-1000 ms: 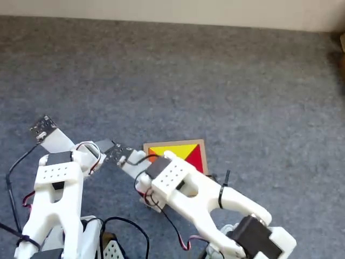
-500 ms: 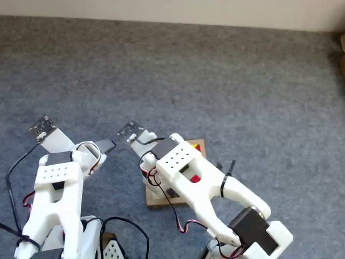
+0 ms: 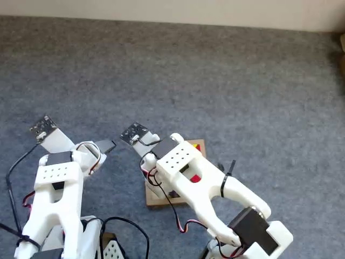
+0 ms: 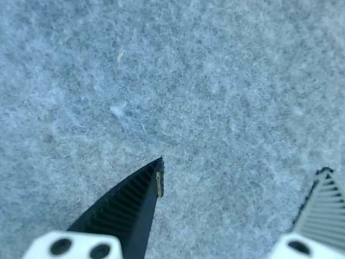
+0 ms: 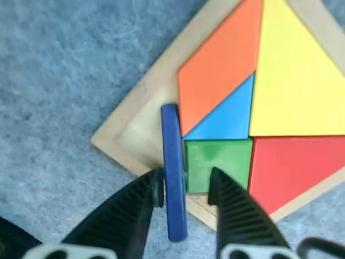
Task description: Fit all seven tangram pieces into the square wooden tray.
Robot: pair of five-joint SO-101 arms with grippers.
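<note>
Between the fingers of the right pincer (image 5: 185, 186): a dark blue piece (image 5: 172, 162) on its edge, at the bare corner of the wooden tray (image 5: 135, 127).

Slightly spread, the pincer stands around this piece; one finger touches it and the other shows a small gap, so a firm hold cannot be confirmed. The piece stands upright against the green square (image 5: 218, 162), which lies under the far finger. Probably it is meant to tip flat onto the bare wood on the side of the touching finger. Beyond the fingertips, the orange piece (image 5: 221, 75), the light blue triangle (image 5: 226, 116), the yellow triangle (image 5: 294, 75) and the red piece (image 5: 294, 167) already lie flat and close together. The left pincer (image 4: 241, 172) is wide open over bare grey carpet (image 4: 161, 65), apparently kept aside so it does not disturb the work.
</note>
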